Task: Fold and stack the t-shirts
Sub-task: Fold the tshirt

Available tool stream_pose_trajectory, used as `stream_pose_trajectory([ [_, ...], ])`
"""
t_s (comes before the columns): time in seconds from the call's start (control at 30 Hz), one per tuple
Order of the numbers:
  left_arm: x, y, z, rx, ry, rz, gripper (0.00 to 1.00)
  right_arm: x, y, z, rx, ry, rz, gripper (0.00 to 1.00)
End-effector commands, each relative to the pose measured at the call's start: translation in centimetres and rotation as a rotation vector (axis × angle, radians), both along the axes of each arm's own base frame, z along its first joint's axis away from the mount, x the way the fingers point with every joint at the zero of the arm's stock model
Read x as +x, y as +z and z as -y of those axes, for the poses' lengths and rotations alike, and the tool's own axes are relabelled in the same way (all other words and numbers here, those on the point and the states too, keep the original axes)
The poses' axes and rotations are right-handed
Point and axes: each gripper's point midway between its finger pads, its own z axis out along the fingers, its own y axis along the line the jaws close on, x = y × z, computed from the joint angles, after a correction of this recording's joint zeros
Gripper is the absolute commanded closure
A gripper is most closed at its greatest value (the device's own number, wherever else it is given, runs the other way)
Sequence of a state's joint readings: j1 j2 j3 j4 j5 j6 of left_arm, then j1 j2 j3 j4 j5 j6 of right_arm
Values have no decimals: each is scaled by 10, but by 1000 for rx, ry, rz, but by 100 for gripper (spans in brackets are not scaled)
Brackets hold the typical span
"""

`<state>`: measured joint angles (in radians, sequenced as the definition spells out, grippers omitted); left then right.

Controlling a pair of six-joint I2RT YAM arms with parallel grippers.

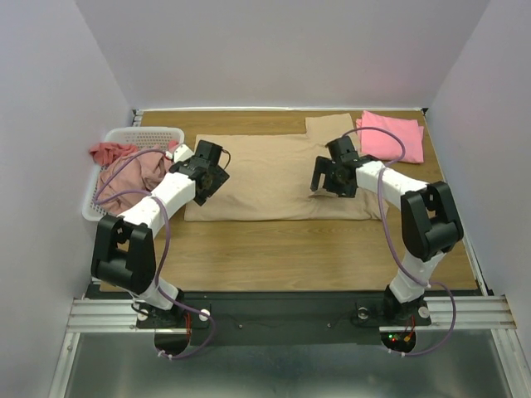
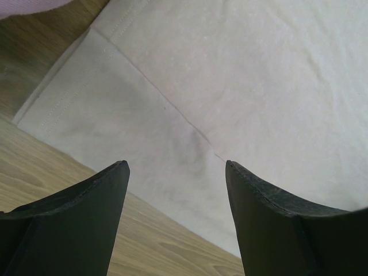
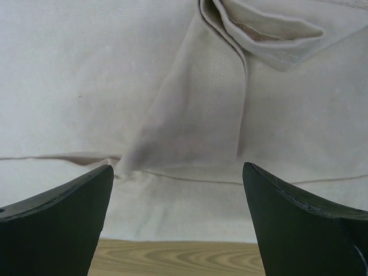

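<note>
A large tan t-shirt point(image 1: 270, 178) lies spread flat on the wooden table, partly folded. My left gripper point(image 1: 213, 176) is open and empty over its left end; the left wrist view shows the cloth point(image 2: 230, 86) and its near edge between the fingers. My right gripper point(image 1: 329, 178) is open and empty over its right part; the right wrist view shows a folded sleeve point(image 3: 218, 103). A bright pink t-shirt point(image 1: 390, 135) lies folded at the back right. Dusty-pink and salmon-red shirts point(image 1: 129, 170) sit crumpled in the basket.
A white mesh basket point(image 1: 145, 137) stands at the back left against the wall. Bare wooden table point(image 1: 282, 257) lies in front of the tan shirt. Walls close in the left, right and far sides.
</note>
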<state>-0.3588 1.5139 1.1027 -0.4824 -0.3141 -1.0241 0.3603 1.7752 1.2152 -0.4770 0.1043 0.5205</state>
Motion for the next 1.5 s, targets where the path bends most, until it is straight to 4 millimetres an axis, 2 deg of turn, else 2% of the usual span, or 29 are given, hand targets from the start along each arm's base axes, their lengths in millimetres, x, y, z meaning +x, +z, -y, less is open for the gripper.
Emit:
stream_pose_trajectory([
  [0.0,-3,-9,-4,36,-9,-16,21,23,6,-3,15,-29,64,0],
  [0.13,-6,-11,-5,38,-6,-19,20,22,-7,2,-10,-44,51,0],
  [0.23,-9,-15,-6,36,-2,-29,20,28,-12,-7,21,-21,54,0],
  [0.53,-11,-13,-9,46,8,-28,20,52,7,-22,84,-16,125,0],
  [0.8,-13,-14,-10,51,7,-35,20,72,6,-38,129,1,135,0],
  [0.83,-13,-15,-10,52,7,-38,20,77,11,-42,142,6,146,0],
  [0.87,-13,-15,-10,51,8,-36,20,77,6,-43,146,8,135,0],
  [0.9,-14,-16,-10,52,8,-39,20,83,12,-48,163,14,149,0],
  [0.97,-13,-15,-9,49,7,-39,21,90,11,-57,189,36,145,1],
  [1.0,-13,-14,-8,47,4,-38,21,101,22,-61,201,38,177,0],
  [1.07,-14,-14,-8,48,4,-39,21,112,20,-62,181,45,190,1],
  [1.1,-14,-15,-8,48,3,-40,20,124,31,-61,160,42,232,1],
  [1.23,-16,-14,-10,54,8,-42,20,140,39,-57,114,50,278,0],
  [1.37,-17,-13,-9,55,7,-42,20,141,39,-57,102,78,284,0],
  [1.47,-17,-12,-8,55,5,-41,21,133,45,-52,78,97,291,0],
])
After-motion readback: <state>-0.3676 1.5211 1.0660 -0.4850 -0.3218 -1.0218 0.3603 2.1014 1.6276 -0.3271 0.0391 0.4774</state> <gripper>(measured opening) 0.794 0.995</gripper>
